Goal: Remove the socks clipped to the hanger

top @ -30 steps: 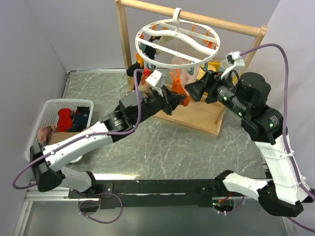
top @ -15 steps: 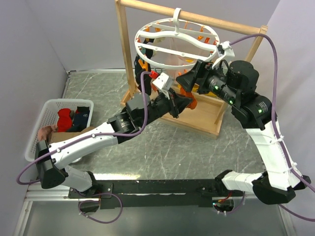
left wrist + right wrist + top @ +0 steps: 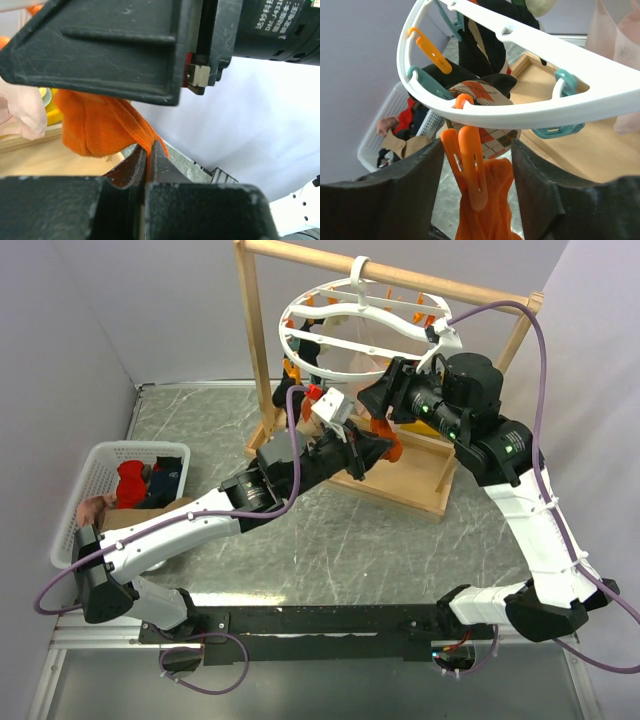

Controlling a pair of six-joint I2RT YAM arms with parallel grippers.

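At the far edge of the table (image 3: 330, 540), right of its middle, the hanger (image 3: 365, 325) hangs tilted by its hook from the rail of a wooden frame (image 3: 255, 340); several socks dangle from its clips, among them an orange sock (image 3: 388, 445), a black sock (image 3: 480, 50) and a diamond-patterned sock (image 3: 480, 97); the left gripper (image 3: 148, 155) reaches in beneath the ring, its 2 fingers pressed together on a fold at the lower end of the orange sock, the cloth pinched flat between them; the right gripper (image 3: 476, 150) is up at the ring's near rim with its 2 fingers spread wide, 1 on either side of the orange clip (image 3: 472, 175) that grips the top of the orange sock; the fingers do not visibly touch the clip, and they hold nothing; a teal clip (image 3: 560, 130) sits on the ring just beside it; near the table's left edge stands a white basket (image 3: 100, 455) with a red sock (image 3: 131, 480) and other socks in it.
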